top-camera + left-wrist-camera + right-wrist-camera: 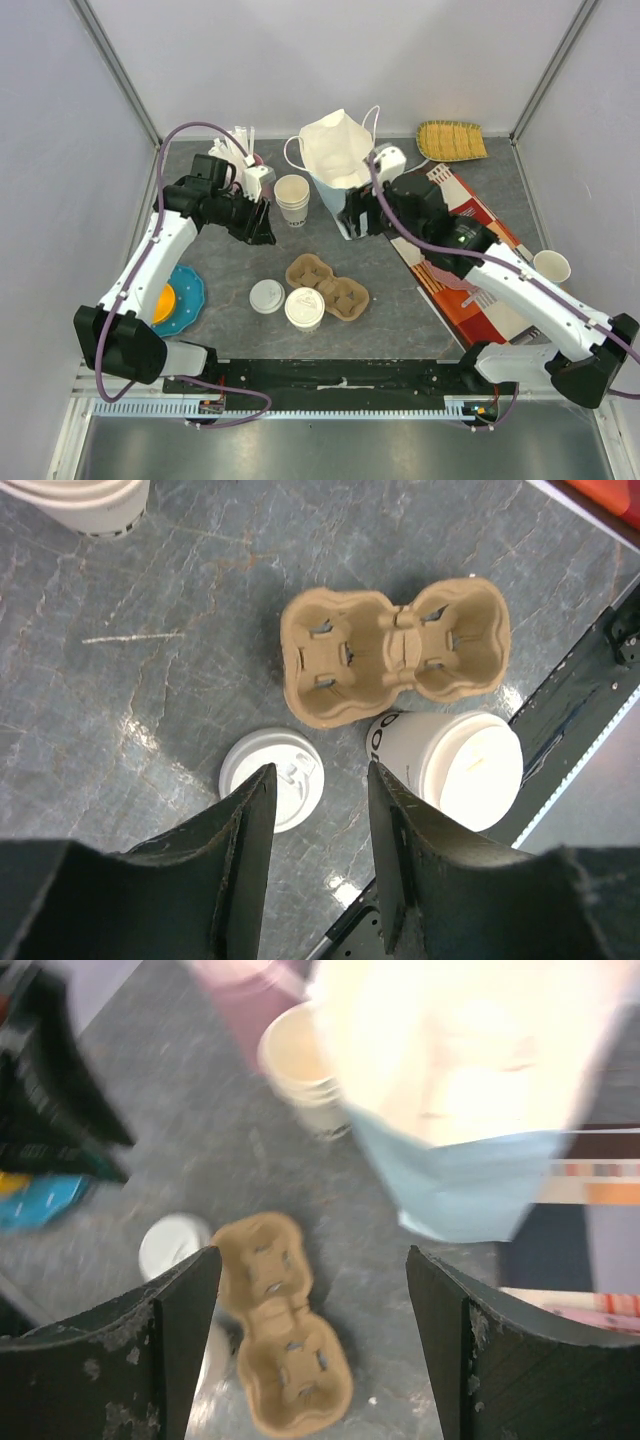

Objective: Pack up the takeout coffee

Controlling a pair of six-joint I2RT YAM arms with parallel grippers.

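The takeout coffee (305, 308) stands upright on the table (230, 270), near the front edge and about midway between the two arms, touching or just short of the near side of the brown pulp cup carrier (327, 285). In the left wrist view the coffee (455, 765) tilts toward the camera, so the printing on its wall is cut to a few letters and cannot be read. The loose flat lid (267, 296) lies just to its left, apart from it. The left gripper (258, 226) hovers farther back and left with its jaws partly apart and nothing between them; its own camera looks down past its fingers (250, 850), which cover part of the lid (272, 780). The right gripper (355, 222) is held high beside the white-and-blue bag (335, 160), jaws spread wide and empty. The right wrist view is blurred: the carrier (280, 1330), the bag (470, 1110) and the stack of lidless cups (300, 1070) show only as soft shapes, and the coffee is mostly hidden behind one finger (170, 1360).
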